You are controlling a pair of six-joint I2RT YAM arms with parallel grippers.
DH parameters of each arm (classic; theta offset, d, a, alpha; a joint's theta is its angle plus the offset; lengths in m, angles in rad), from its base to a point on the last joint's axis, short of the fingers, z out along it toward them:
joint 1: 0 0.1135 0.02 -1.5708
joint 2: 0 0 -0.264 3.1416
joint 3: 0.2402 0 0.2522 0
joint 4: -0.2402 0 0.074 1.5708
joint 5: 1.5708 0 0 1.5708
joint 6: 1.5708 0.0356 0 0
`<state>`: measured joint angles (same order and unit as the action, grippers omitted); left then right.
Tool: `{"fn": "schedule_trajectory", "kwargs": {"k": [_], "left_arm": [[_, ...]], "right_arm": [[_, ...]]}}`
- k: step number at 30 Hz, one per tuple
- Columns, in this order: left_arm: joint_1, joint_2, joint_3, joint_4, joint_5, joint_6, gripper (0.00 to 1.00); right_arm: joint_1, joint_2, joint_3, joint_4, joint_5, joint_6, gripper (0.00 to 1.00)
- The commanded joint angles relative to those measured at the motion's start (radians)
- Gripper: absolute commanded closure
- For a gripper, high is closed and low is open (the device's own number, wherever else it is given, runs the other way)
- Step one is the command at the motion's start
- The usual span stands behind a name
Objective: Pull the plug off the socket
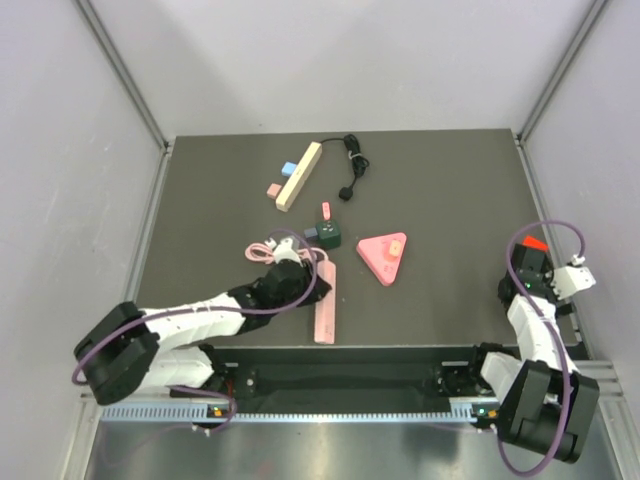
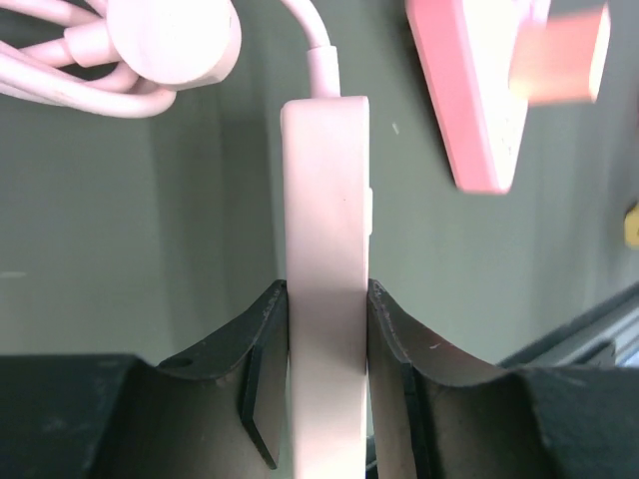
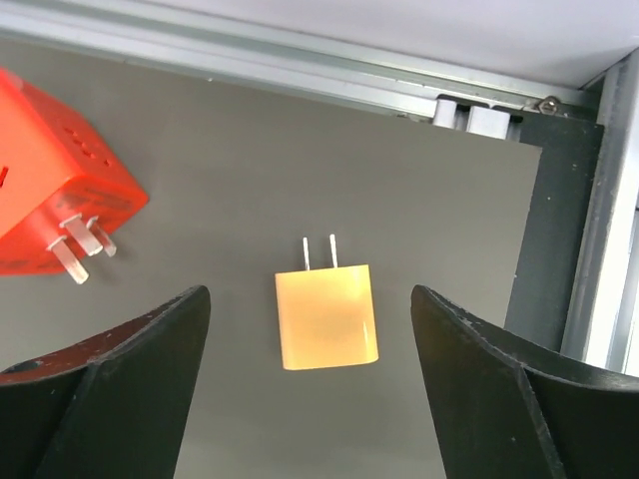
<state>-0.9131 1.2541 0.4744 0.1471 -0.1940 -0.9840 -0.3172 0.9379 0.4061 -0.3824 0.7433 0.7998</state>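
Left arm [image 1: 190,320]: reaches low from its base at the near-left corner, forearm running right and slightly away toward table centre. Left gripper [image 1: 295,278] is closed narrowly on the pink power strip [image 1: 325,310]. The wrist view shows both fingers [image 2: 265,339] pressed flat against the strip's long sides. The strip lies lengthwise, near end by the front edge of the table [image 1: 440,190]. Its cable leaves the far end and runs to a loose pink coil [image 1: 262,250] just left of the gripper.

Right arm [image 1: 530,330]: folded upright close to its base at the table's right edge, wrist turned downward. Right gripper [image 1: 572,280] has its fingers spread wide, touching nothing. In the right wrist view, the yellow plug [image 3: 327,319] lies flat on the table between them, clear of both, its two prongs bare and pointing away. A red adapter [image 3: 55,190] sits left of it, apart, its prongs also bare. The plug is hidden in the top view.
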Motion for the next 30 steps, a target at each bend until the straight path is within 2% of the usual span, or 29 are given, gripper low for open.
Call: {"fn": "schedule_trajectory", "kwargs": {"k": [1, 7, 11, 17, 21, 24, 27, 30], "left_arm": [[0.075, -0.106, -0.028, -0.038, -0.016, 0.031, 1.0], [0.256, -0.335, -0.063, -0.2, 0.019, 0.099, 1.0], [0.394, -0.436, -0.027, -0.329, 0.018, 0.194, 1.0], [0.581, -0.365, 0.035, -0.428, 0.129, 0.309, 1.0], [0.678, -0.277, 0.092, -0.474, 0.142, 0.354, 1.0], [0.74, -0.248, 0.112, -0.463, 0.156, 0.349, 1.0], [0.784, -0.203, 0.147, -0.484, 0.15, 0.341, 1.0], [0.804, -0.16, 0.187, -0.524, 0.099, 0.35, 1.0]], "right_arm": [[0.004, 0.001, 0.046, 0.001, -0.018, -0.024, 0.18], [0.093, -0.042, 0.131, -0.101, -0.042, -0.054, 0.15], [0.177, -0.103, 0.192, -0.134, -0.189, -0.134, 0.17], [0.407, -0.111, 0.241, -0.137, -0.364, -0.201, 0.16], [0.668, -0.019, 0.287, -0.156, -0.389, -0.246, 0.13], [0.812, 0.061, 0.304, -0.157, -0.389, -0.269, 0.08], [0.894, 0.131, 0.321, -0.174, -0.371, -0.278, 0.03], [0.906, 0.162, 0.321, -0.173, -0.4, -0.29, 0.0]]}}
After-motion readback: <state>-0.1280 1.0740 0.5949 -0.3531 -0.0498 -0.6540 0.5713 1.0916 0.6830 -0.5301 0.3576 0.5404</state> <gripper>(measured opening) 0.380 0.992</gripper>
